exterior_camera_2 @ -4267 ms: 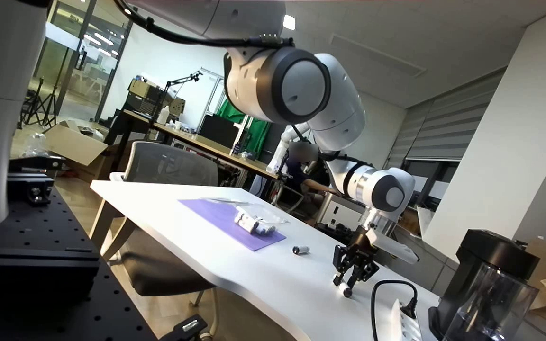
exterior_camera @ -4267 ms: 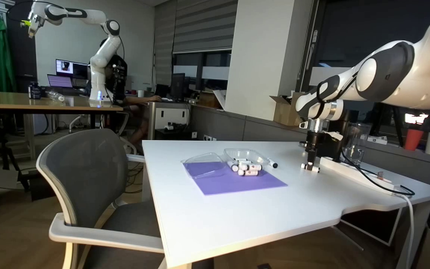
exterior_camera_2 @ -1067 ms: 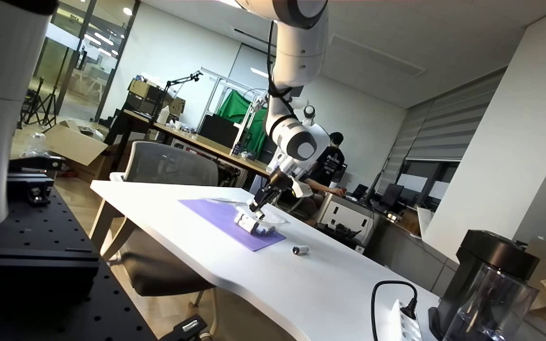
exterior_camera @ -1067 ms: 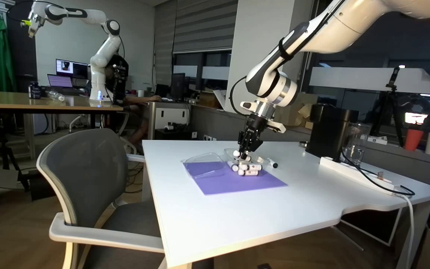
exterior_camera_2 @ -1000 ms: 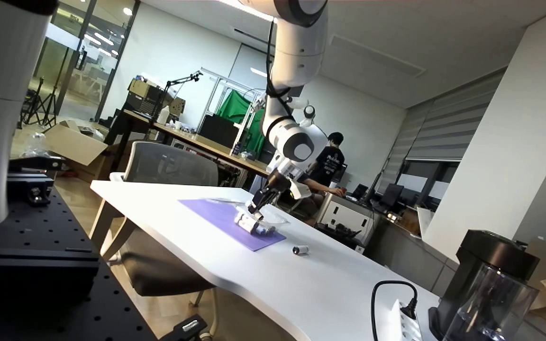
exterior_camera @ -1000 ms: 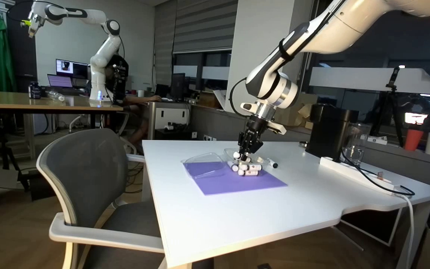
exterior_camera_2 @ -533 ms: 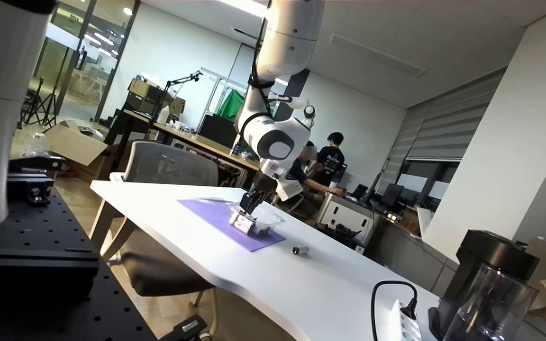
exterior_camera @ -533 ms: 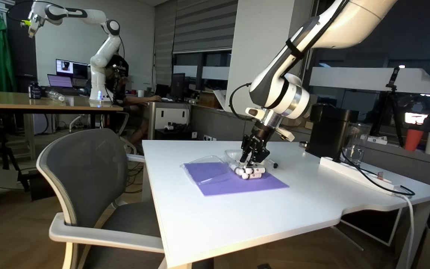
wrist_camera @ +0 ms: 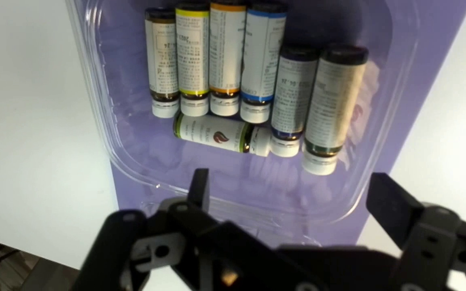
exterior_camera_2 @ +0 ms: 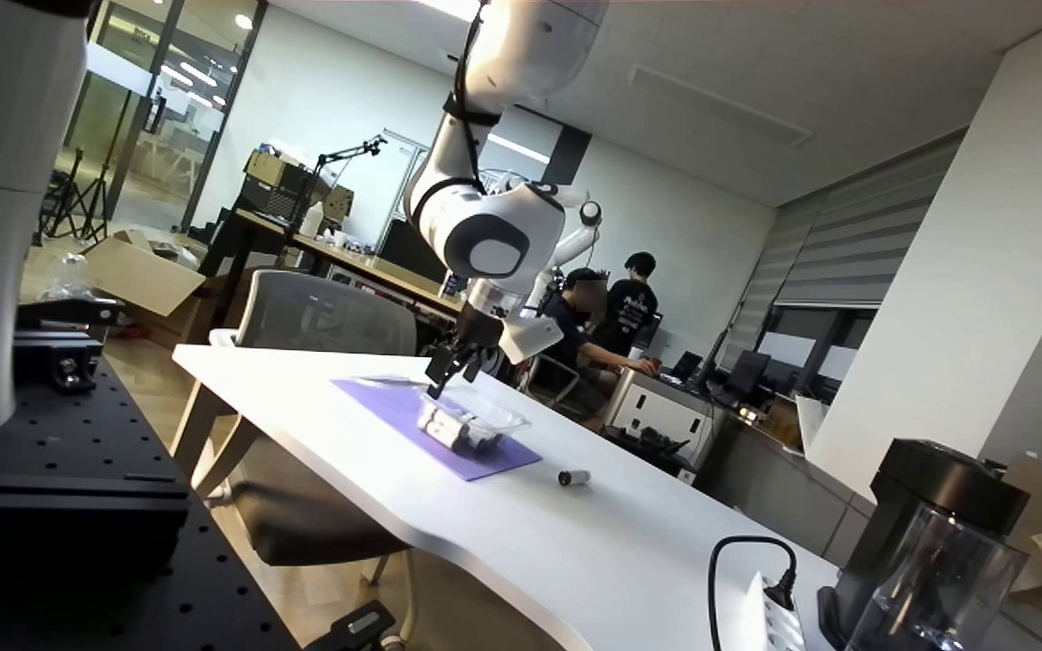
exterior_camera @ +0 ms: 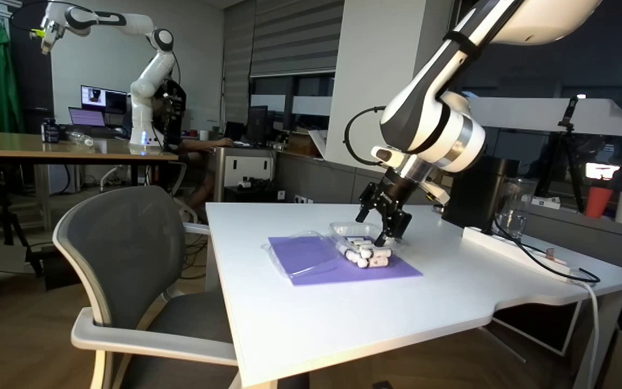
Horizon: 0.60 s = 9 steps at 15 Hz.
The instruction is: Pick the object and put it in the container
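gripper (wrist_camera: 290,186): spread wide, held nothing
bottles (wrist_camera: 260,60): in the wrist view, lay white-capped in the clear container (wrist_camera: 144,153), six toward twelve o'clock
crosswise bottle (wrist_camera: 212,133): showed green rings, cap toward three o'clock

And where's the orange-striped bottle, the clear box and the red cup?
Orange-striped bottle (wrist_camera: 227,49): wrist view, its label.
Clear box (wrist_camera: 94,72): wrist view, its inside.
Red cup (exterior_camera: 598,202): an exterior view, its side.

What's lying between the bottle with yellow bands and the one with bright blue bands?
The wrist view shows an orange-banded bottle between them inside the clear container.
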### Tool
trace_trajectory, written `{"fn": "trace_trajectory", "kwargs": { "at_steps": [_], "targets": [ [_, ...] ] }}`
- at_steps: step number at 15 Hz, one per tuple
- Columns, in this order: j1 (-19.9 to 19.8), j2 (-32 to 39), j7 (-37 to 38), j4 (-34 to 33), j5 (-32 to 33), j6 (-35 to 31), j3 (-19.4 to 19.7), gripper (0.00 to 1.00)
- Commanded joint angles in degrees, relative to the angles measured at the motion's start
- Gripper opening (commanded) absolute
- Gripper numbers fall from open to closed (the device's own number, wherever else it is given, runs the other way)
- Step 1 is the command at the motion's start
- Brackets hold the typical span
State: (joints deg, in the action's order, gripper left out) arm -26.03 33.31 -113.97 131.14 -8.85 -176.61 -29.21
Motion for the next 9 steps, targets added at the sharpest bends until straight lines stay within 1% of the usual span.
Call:
{"fn": "trace_trajectory", "kwargs": {
  "at_steps": [1, 3, 5, 6, 7, 8, 9],
  "targets": [
    [-5.57, -3.53, 2.52, 5.01, 2.89, -3.84, -4.11, 1.0],
    [-7.06, -3.92, 3.63, 5.54, 5.47, -6.35, -4.66, 1.0],
    [-7.61, -4.26, 5.51, 5.74, 8.87, -9.07, -4.01, 1.0],
    [-6.59, -4.75, 6.83, 5.84, 10.77, -10.54, -2.36, 1.0],
    [-3.98, -5.85, 8.3, 5.97, 12.71, -11.55, 1.16, 1.0],
    [-6.47, -2.42, 8.87, 3.9, 15.21, -9.69, -1.41, 1.0],
    [-5.72, -2.78, 9.88, 3.93, 16.63, -10.49, 0.09, 1.0]
  ]
}}
